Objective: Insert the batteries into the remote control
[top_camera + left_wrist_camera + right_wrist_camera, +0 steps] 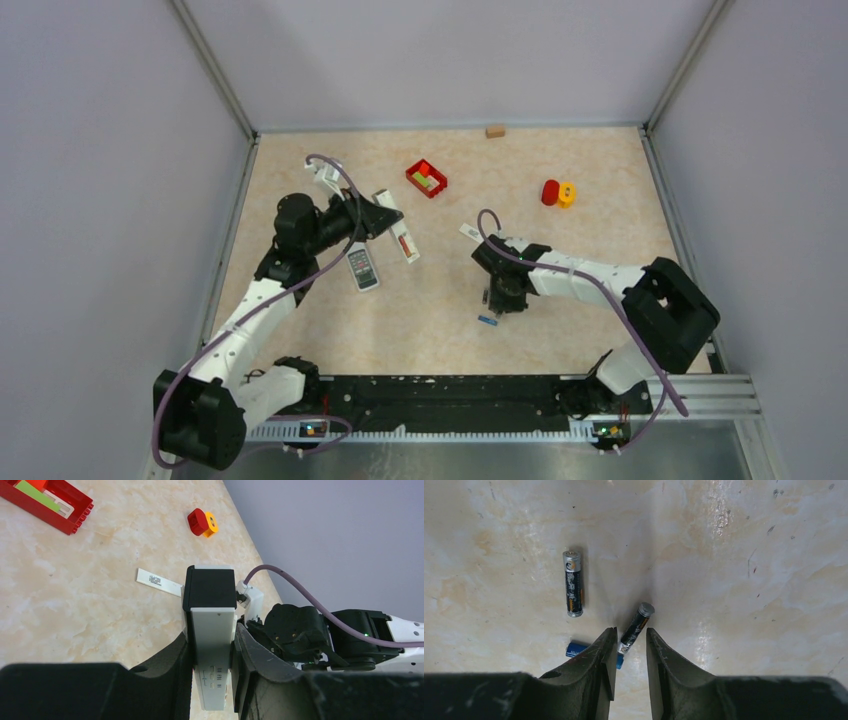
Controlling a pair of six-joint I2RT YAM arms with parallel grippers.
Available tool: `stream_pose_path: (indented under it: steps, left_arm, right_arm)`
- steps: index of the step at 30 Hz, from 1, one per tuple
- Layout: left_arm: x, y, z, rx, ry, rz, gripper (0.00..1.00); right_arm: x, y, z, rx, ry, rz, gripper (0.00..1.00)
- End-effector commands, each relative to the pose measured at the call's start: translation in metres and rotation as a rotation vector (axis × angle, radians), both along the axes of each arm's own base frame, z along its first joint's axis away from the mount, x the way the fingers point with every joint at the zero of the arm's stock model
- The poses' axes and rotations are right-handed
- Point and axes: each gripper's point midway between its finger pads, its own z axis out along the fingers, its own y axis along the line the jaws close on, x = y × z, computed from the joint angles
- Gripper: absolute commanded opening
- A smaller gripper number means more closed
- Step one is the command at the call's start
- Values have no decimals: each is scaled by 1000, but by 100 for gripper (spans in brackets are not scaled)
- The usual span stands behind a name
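Nearest the bases, a blue cell lies on the table, partly hidden behind one finger of the right claw, just beside it on the near-left. The right claw points down at the table right of centre, probably because this step is picking up a battery. Its jaws stand narrowly apart on either side of the near end of a black cell. That cell is angled, with its capped end pointing far-right out of the gap. Whether the jaws already pinch it cannot be told. A second black cell lies flat to the left, clear of the claw. Only these 3 cells are visible on the table.

Farther off and to the left, a dark-faced remote lies on the table. Just above it the left claw is clamped on the long sides of the remote control, a white body with a black far end. It seems to be held up and steady so that the other arm can bring a cell to it. It is well apart from the right claw. A barcoded strip lies on the table beyond it.

At the far side sit a red tray, a red-and-yellow piece and a wooden block, none of them near either claw.
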Motion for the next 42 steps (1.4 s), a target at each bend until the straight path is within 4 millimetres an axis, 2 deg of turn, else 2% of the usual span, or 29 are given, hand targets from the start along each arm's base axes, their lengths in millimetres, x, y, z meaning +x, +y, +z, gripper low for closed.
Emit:
stream_pose_path:
  steps: [1,8,12,15,19,24,28,32,36,42]
  left_arm:
    - [-1,3,14,-3,-69,7,0]
    - [0,4,13,-2,-59,17,0]
    - [-1,3,13,-2,-55,13,0]
    - [-1,2,12,-6,-48,10,0]
    - [-2,-2,5,-22,-7,-18,0]
    - [-2,-19,-7,-108,131,-107,0]
    - [-1,-42,-8,-226,271,-244,0]
    - [4,-56,-12,-276,306,-296,0]
    - [7,-64,-19,-277,340,-301,0]
    - [4,-72,-26,-282,350,-317,0]
  right_arm:
    - [0,1,-7,5,13,-24,28]
    - [3,1,-12,-7,12,-37,24]
    - [8,2,-10,-9,-8,-39,9]
    - [15,2,-4,-10,-49,-33,5]
    - [33,6,29,30,-171,1,3]
    - [50,31,95,169,-338,147,3]
    - [50,59,147,311,-410,297,2]
    - [45,84,191,433,-446,383,3]
    - [40,101,212,485,-447,445,5]
    - [36,117,214,464,-408,496,6]
